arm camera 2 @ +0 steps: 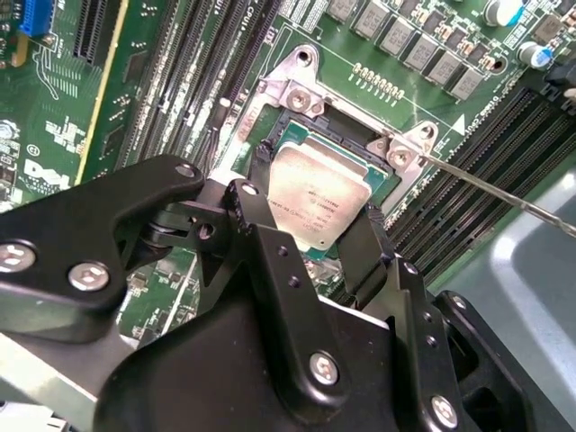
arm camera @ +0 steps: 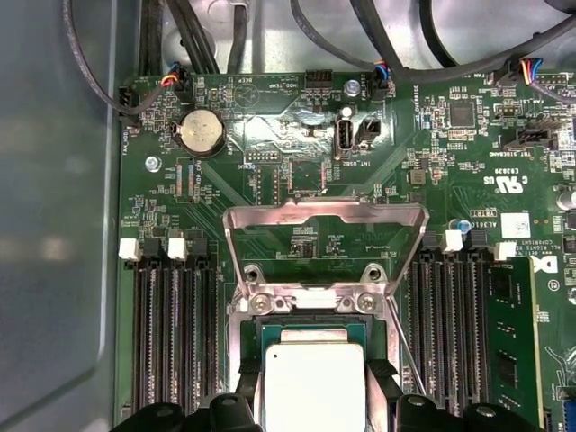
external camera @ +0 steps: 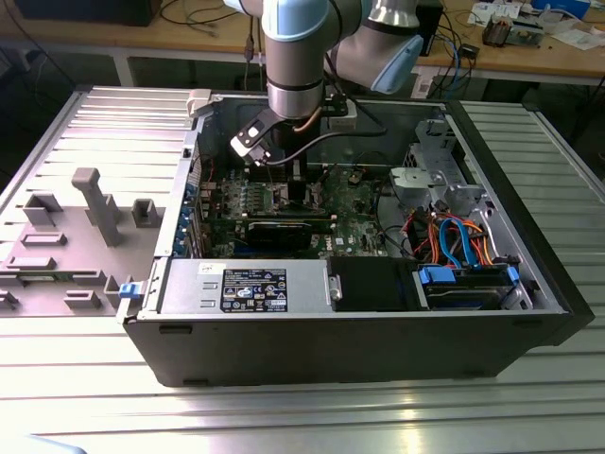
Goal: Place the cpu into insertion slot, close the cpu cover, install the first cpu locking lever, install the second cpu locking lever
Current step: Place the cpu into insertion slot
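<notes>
Silver, print-marked cpu (arm camera 2: 315, 202) in claw (arm camera 2: 317, 200)

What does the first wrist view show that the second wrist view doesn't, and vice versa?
First wrist view's own: the metal cover standing open beyond the socket, a coin battery and a green memory stick.

Second wrist view's own: the black linkage of the gripper with its screws, and a row of grey square parts.

Shared: the chip at the socket, the fingers against two opposite chip edges, and long memory slots on either side.
</notes>
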`<act>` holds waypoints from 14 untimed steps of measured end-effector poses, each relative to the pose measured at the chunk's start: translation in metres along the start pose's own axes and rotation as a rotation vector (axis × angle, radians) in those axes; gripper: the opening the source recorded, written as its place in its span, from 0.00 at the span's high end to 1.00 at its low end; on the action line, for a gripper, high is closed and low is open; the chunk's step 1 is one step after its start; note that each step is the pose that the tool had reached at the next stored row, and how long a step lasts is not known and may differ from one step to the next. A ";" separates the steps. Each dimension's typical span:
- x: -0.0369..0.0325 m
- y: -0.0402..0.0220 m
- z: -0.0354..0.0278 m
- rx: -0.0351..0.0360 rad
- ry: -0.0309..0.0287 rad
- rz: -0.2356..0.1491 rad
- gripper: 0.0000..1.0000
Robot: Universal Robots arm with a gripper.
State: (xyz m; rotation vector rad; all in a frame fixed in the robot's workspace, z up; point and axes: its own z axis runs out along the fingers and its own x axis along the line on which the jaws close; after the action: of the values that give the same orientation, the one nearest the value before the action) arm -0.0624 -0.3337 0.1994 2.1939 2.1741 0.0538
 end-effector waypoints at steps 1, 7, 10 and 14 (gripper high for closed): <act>0.0000 0.0000 0.0003 0.0000 -0.0001 0.000 0.46; 0.0000 -0.0002 0.0035 0.0004 -0.0008 0.001 0.46; 0.0002 -0.0002 0.0038 0.0001 -0.0003 0.002 0.46; 0.0002 -0.0002 0.0039 0.0000 -0.0002 0.002 0.46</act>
State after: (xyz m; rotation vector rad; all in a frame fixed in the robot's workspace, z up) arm -0.0624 -0.3336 0.1955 2.1956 2.1722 0.0537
